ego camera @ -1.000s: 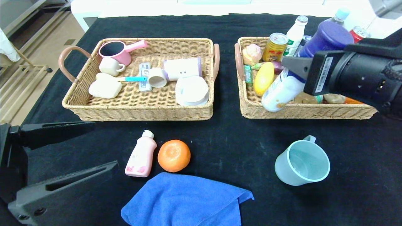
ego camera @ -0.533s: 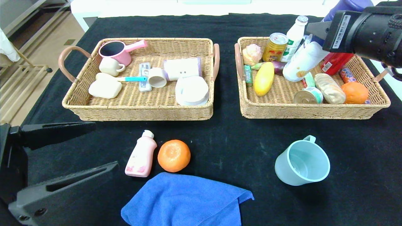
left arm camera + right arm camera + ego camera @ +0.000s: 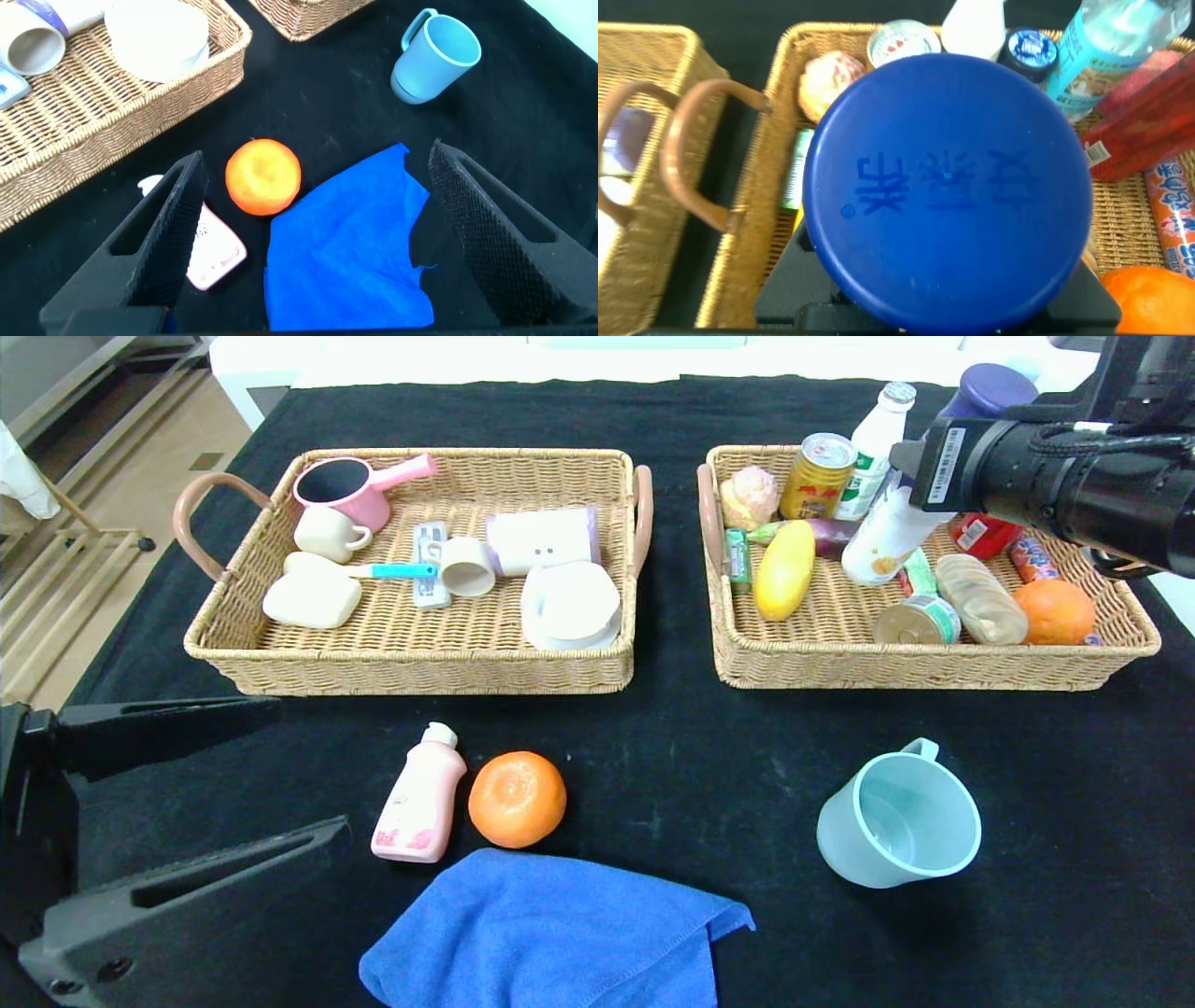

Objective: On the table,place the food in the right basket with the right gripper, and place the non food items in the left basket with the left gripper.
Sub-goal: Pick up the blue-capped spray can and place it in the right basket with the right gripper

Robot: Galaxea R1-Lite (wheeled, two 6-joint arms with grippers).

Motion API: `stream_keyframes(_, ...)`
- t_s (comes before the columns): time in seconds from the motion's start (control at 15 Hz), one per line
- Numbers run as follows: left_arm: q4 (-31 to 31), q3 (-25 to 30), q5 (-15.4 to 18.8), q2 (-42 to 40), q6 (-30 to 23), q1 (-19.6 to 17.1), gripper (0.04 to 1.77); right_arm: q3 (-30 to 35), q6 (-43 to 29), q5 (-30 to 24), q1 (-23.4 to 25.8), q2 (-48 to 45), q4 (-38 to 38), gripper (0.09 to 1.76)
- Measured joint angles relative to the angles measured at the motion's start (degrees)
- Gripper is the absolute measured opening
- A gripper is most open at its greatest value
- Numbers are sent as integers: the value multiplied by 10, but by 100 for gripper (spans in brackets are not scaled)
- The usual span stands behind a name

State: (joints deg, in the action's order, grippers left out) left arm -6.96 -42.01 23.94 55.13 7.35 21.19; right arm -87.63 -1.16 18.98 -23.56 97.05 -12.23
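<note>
My right gripper (image 3: 913, 462) is shut on the white-and-blue bottle (image 3: 882, 537) and holds it tilted over the back of the right basket (image 3: 915, 670), base down among the food there. Its dark-blue cap (image 3: 948, 187) fills the right wrist view. My left gripper (image 3: 313, 765) is open and empty at the table's (image 3: 672, 756) front left. Between its fingers the left wrist view shows the orange fruit (image 3: 264, 176), the pink bottle (image 3: 213, 257) and the blue towel (image 3: 350, 243). The teal mug (image 3: 898, 817) lies at the front right. The left basket (image 3: 411, 665) stands at the back left.
The left basket holds a pink saucepan (image 3: 350, 485), cups and white containers. The right basket holds a gold can (image 3: 818, 476), a yellow fruit (image 3: 784, 569), another orange (image 3: 1055, 611), a red can (image 3: 980, 534) and snacks. The table's left edge drops to the floor.
My right gripper has carried the bottle from the right basket's front rim up and back, then lowered it more upright at the basket's back. The left arm has not moved.
</note>
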Motion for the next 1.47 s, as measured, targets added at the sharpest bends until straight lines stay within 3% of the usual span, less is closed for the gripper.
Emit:
stream_keyframes(0.4, 1, 0, 0, 2, 0, 0, 172, -6, -1, 4, 27, 28, -1, 84)
stream_keyframes(0.93, 0, 1, 0, 2, 3, 0, 172, -4, 0, 4, 28, 37, -2, 84)
stream_keyframes(1.2, 1, 1, 0, 2, 4, 0, 172, 0, -1, 4, 25, 36, -8, 117)
stream_keyframes(1.47, 1, 1, 0, 2, 4, 0, 172, 11, -1, 4, 22, 30, -7, 139)
